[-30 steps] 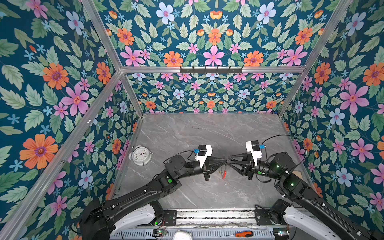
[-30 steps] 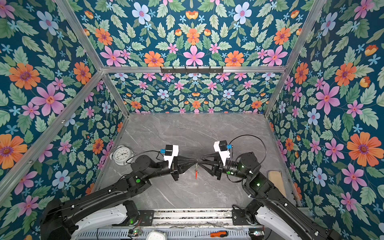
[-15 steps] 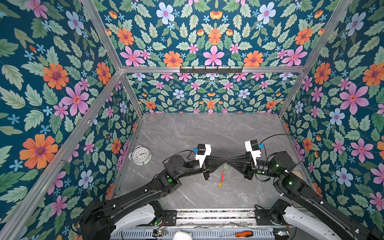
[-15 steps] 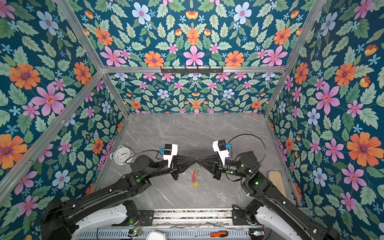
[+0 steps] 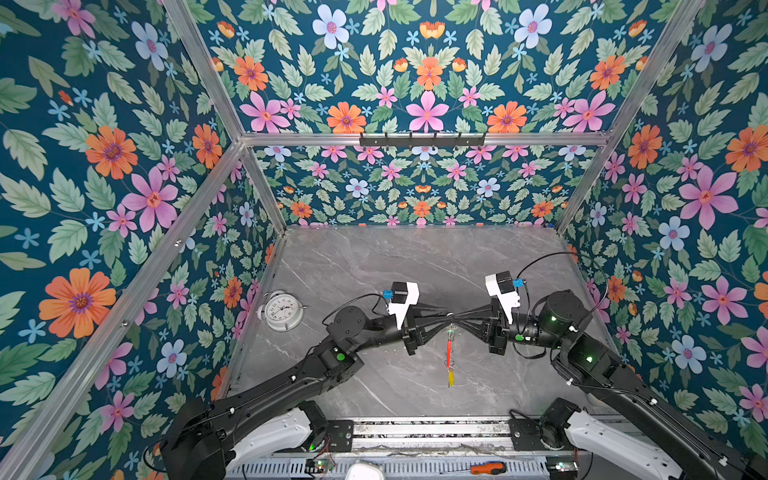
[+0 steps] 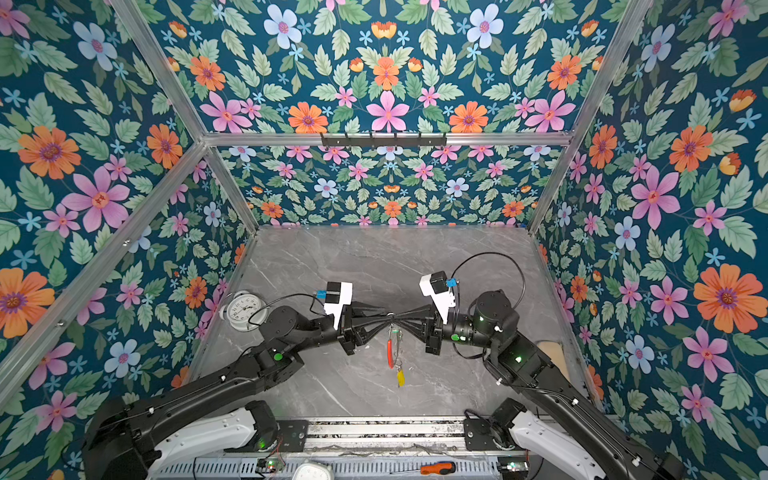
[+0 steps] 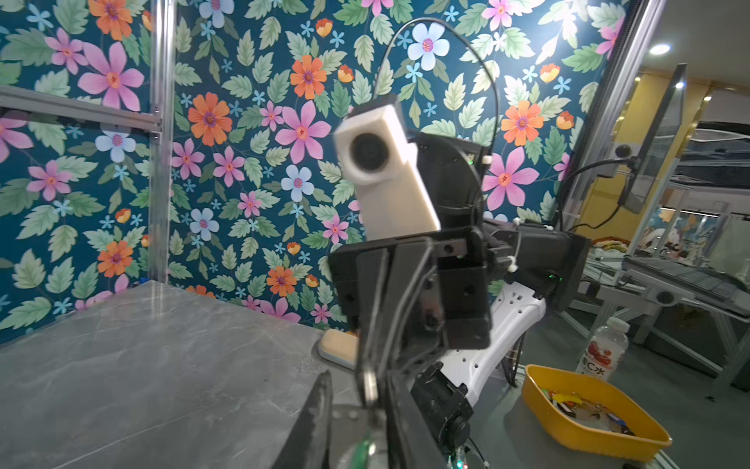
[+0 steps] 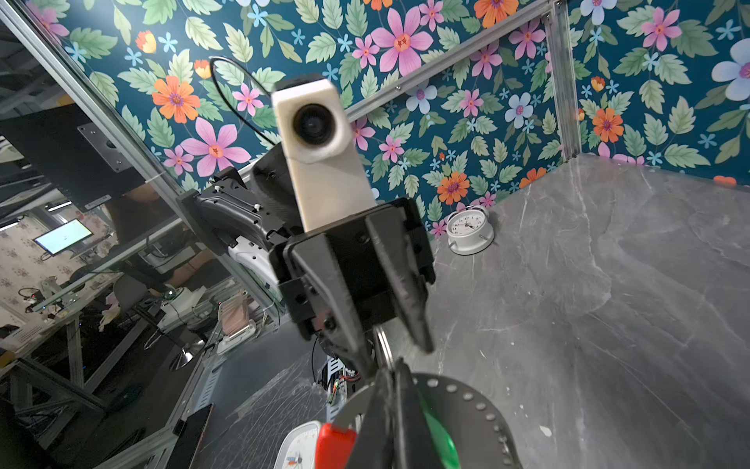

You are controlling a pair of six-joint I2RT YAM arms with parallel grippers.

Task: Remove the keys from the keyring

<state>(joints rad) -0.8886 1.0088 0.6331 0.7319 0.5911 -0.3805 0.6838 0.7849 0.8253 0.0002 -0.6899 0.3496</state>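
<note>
Two grippers: tip to tip above the near middle of the table [image 5: 390, 266], both up off its surface.
Left gripper [image 8: 395, 353]: jaws apart; a silver ring [image 8: 381, 345] shows in the gap, contact not clear.
Right gripper [image 8: 393, 379]: jaws together, clamped on the top of the keyring [image 5: 449, 351]; which part is pinched, cannot tell.
Keyring: hangs straight down from the meeting point in both top views, red section in plain sight; its lowest end hangs well clear of the table.
Green key [image 8: 441, 440]: head just beside the right gripper's fingers, high on the loop.
Yellow key [image 5: 451, 376]: lowest item, dangling below the red section.
Alarm clock [image 5: 282, 309]: on the table, left of the arms, near the left wall.
Screwdriver [image 5: 484, 468]: orange handle, on the near rail, off the table.
</note>
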